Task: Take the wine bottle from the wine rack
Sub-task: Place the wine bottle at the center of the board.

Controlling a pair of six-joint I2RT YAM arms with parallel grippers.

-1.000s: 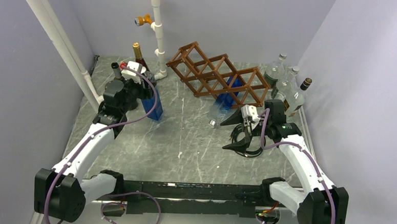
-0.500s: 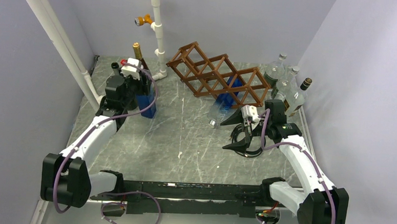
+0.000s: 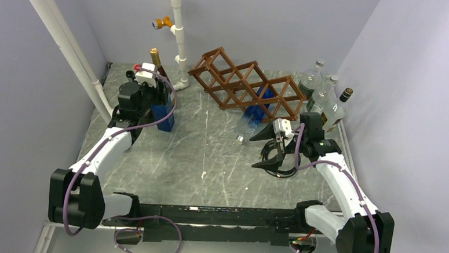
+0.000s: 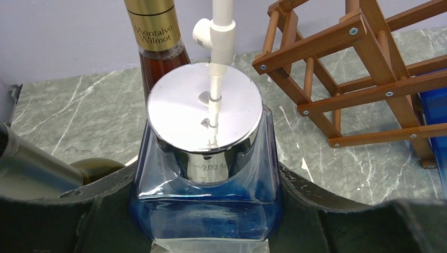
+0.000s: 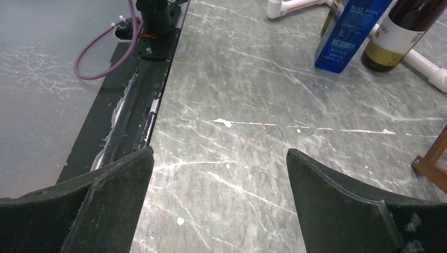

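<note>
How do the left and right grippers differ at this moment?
The left gripper is shut on an upright blue bottle; the right gripper stands wide open, holding nothing. The left one is at the far left, away from the wine rack; the right one hangs just before the rack's right end. Both have black fingers.

Gold foil (image 4: pixel 154 29) round the neck of an amber bottle (image 4: pixel 158 58) reads "Montalvo Wilmot" in dark letters on two lines. On the side of the silver cap (image 4: pixel 204 108) of the blue bottle (image 4: pixel 205 211) the number "2024" is stamped; whatever follows it is too faint to read. From the right wrist, the blue label (image 5: pixel 350 31) on that bottle's side reads "BLUE DASH" in white capitals, with a barcode and small print lower down that cannot be made out. The dark bottle (image 5: pixel 406 23) beside it bears a cream label whose writing is illegible.
</note>
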